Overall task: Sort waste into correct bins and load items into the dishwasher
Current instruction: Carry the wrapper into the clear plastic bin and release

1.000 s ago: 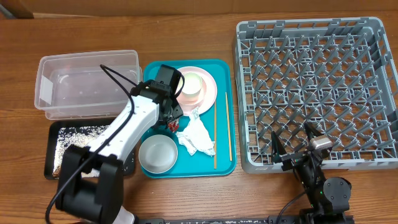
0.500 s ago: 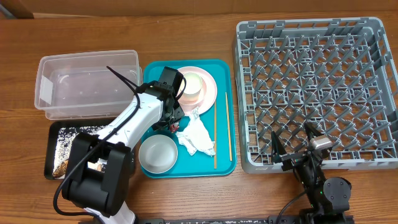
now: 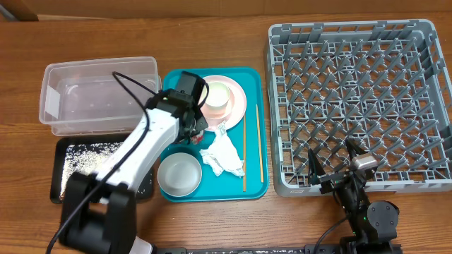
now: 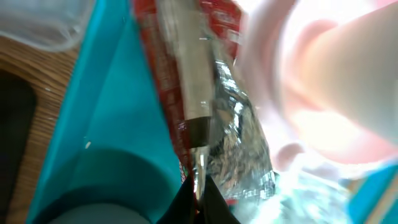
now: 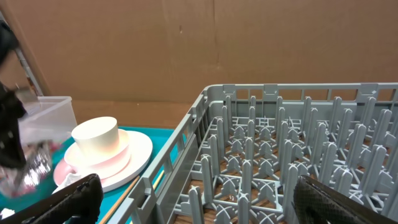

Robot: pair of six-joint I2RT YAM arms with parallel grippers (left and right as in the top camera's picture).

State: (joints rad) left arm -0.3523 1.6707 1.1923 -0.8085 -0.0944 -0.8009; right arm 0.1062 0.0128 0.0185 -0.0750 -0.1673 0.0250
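My left gripper (image 3: pixel 195 133) reaches over the teal tray (image 3: pixel 256 176) and is shut on the red shiny snack wrapper (image 4: pixel 163 81). Its dark fingertips pinch the wrapper's crinkled silver edge. The crumpled white tissue (image 3: pixel 223 156) lies just to the right of it. A pale pink plate (image 3: pixel 236 101) carries a white cup (image 3: pixel 217 98). A white bowl (image 3: pixel 179 174) sits at the tray's front, and two chopsticks (image 3: pixel 244 156) lie along its right side. My right gripper (image 3: pixel 340 174) stands open at the front edge of the grey dish rack (image 3: pixel 360 92), with nothing between its fingers.
The clear tub (image 3: pixel 99 95) stands left of the teal tray. The black tray (image 3: pixel 65 168) in front of it holds scattered white grains. In the right wrist view, rack pegs (image 5: pixel 280 155) fill the space ahead and the plate (image 5: pixel 134 155) lies to the left.
My left gripper has closed on the red wrapper on the teal tray, and the arm's elbow has shifted slightly. The right arm has not moved.
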